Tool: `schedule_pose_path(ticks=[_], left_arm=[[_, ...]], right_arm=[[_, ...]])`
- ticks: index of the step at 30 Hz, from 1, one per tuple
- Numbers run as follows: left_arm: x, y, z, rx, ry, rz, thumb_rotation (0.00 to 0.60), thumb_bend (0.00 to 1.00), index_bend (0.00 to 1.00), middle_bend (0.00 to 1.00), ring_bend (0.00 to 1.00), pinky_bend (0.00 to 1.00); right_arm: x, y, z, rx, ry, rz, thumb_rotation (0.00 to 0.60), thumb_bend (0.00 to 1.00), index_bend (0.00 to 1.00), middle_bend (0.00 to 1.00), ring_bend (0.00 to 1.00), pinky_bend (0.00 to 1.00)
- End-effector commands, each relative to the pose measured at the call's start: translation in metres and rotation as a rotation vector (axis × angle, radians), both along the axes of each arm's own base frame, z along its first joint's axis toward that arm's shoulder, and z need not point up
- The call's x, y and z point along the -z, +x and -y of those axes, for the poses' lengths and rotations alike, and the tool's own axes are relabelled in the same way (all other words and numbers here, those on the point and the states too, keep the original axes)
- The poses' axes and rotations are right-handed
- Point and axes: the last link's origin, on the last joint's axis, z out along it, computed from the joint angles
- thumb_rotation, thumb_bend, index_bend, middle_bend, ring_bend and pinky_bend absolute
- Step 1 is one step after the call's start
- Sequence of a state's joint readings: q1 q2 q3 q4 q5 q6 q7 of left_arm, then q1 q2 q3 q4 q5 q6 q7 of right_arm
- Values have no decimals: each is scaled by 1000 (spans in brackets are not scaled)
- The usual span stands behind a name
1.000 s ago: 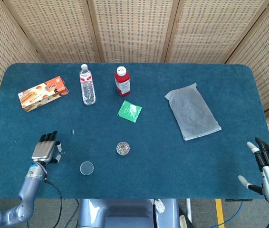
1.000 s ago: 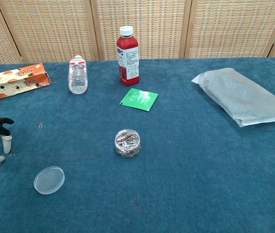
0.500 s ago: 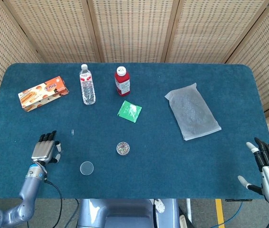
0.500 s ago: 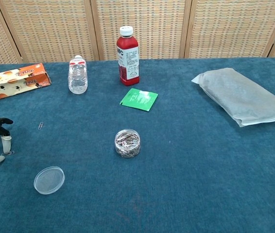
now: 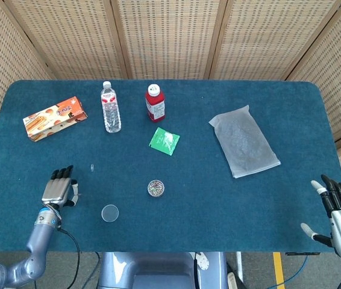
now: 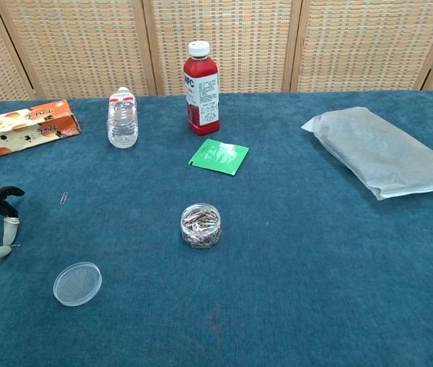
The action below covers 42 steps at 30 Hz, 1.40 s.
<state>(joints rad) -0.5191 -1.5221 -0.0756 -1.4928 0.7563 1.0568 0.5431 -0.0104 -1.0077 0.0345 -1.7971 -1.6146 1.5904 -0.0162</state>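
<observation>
Open cloth between lid [image 6: 77, 284] and jar [image 6: 200, 225]

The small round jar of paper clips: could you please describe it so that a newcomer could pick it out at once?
On the blue table, start at the red juice bottle near the far edge and come towards the robot, past the green packet. The small round jar stands open near the middle. Unlike the flat empty lid to its left, it is full of paper clips.

We see a table [image 5: 291, 114] covered in blue-green cloth, woven cane screens [image 5: 170, 36] standing behind it at twelve o'clock, and, at five o'clock, what may be grey floor with a yellow stripe [image 5: 277, 271].
</observation>
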Motion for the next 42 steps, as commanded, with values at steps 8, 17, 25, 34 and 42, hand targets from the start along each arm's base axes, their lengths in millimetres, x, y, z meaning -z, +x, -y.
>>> schedule_pose_path(ticks=[8,17,25,34,42], left_arm=[[-10,9,-3,33,32,24,600,418,631,0,0,0],[-40,69,-21,294,71,203,600,450,637,0,0,0],[-4,140,-45,488,-42,264,600,450,637,0,0,0],[40,166,-46,519,-157,234,600,451,637,0,0,0],[57,173,-43,526,-187,238,600,451,637,0,0,0]], right_arm=[[-1,0,-1,-3,-3,3,600,0,84,0,0,0],[0,0,0,-1,0,2,600,0,84,0,0,0],[0,-6,7,36,-8,-5,600,0,84,0,0,0],[-2,-13,14,77,-16,2,600,0,84,0,0,0],[-4,-17,15,97,-21,7,600,0,84,0,0,0]])
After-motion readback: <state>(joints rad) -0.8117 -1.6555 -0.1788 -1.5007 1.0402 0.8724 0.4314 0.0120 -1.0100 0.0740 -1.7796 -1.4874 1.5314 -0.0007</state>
